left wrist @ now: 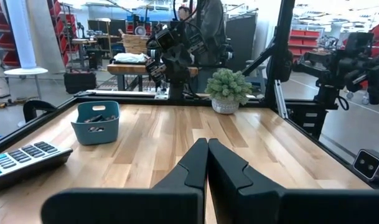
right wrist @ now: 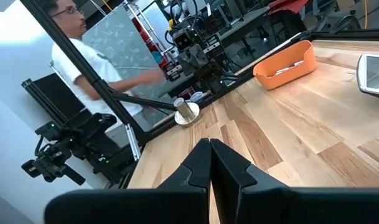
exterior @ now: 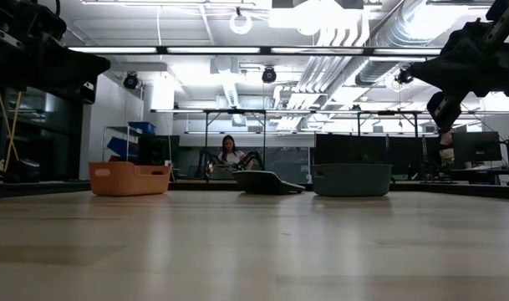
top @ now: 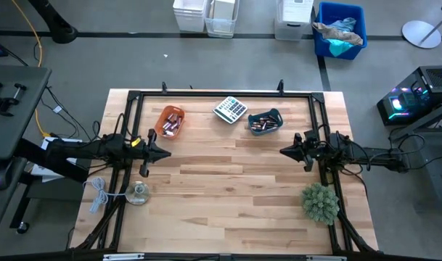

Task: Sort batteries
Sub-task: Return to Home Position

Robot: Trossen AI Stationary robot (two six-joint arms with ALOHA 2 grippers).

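Batteries (top: 170,123) lie in an orange bowl (top: 169,121) near the table's far edge, left of centre. More batteries (top: 263,125) lie in a teal bowl (top: 265,121) to the right, also seen in the left wrist view (left wrist: 96,122). My left gripper (top: 168,153) hovers shut above the table's left side, pointing right, just near of the orange bowl. My right gripper (top: 282,151) hovers shut on the right side, pointing left, near of the teal bowl. Both hold nothing; their shut fingers show in the wrist views (left wrist: 207,163) (right wrist: 210,163).
A grey calculator (top: 230,109) lies between the two bowls. A clear-and-metal disc object (top: 138,192) and a white cable (top: 97,193) sit at the near left. A small green plant (top: 320,202) stands at the near right. A person (right wrist: 71,37) stands beyond the table's left side.
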